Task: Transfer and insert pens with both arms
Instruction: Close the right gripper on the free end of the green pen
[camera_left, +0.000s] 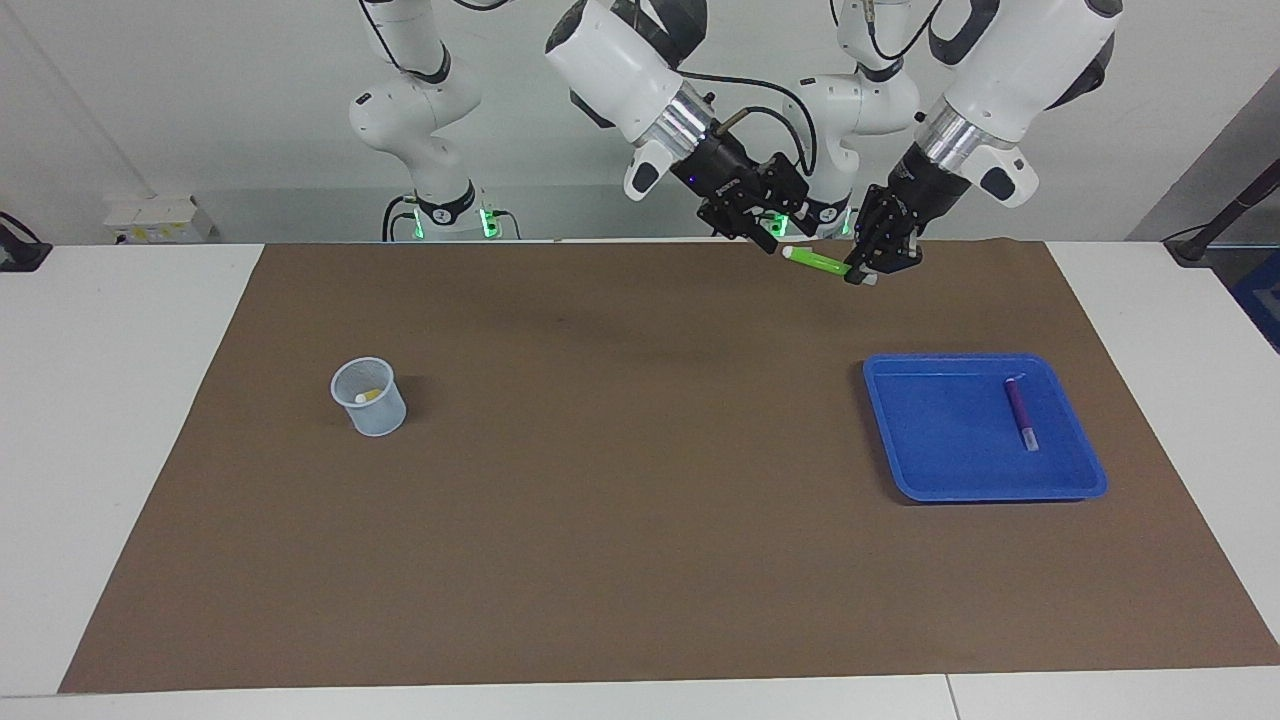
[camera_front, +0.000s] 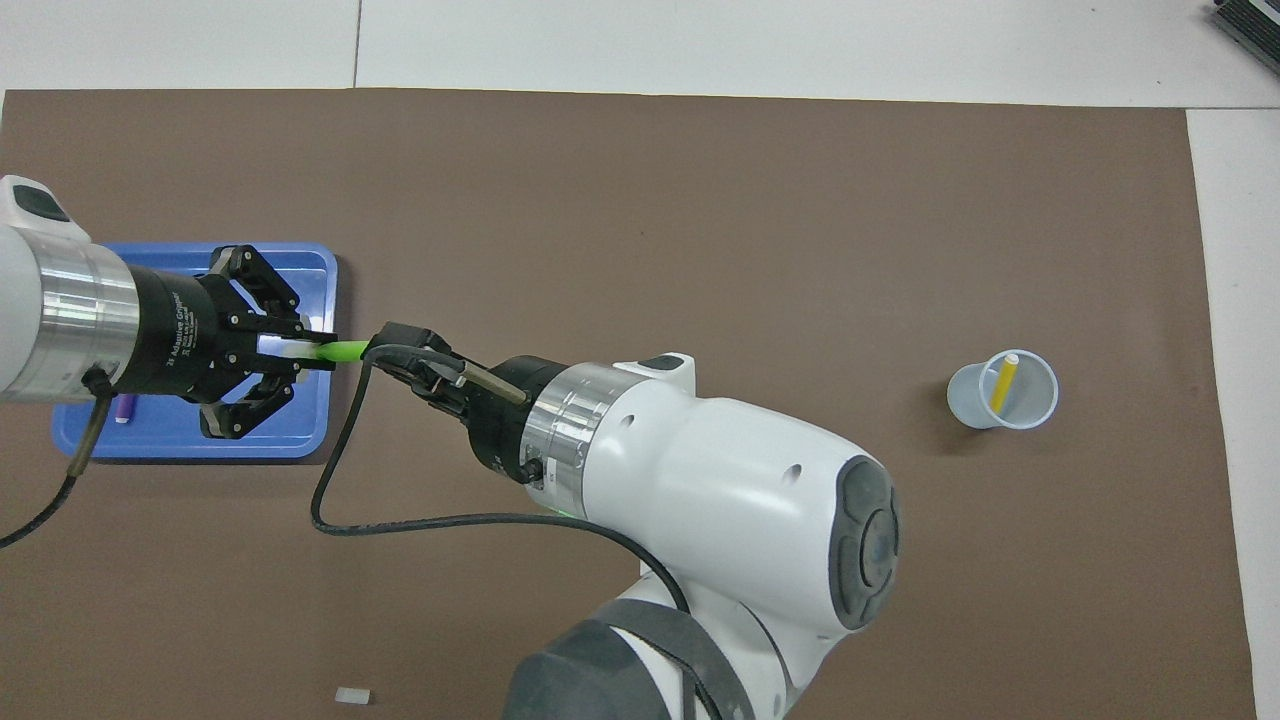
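left claw (camera_left: 868, 268) grips green pen (camera_left: 818, 263) | right claw (camera_left: 775, 238) at its free end | purple pen (camera_left: 1021, 412) in tray (camera_left: 930, 440)

White jointed arms (camera_front: 740, 500) with silver wrist rings, black cables (camera_front: 430, 520), dark joint covers.
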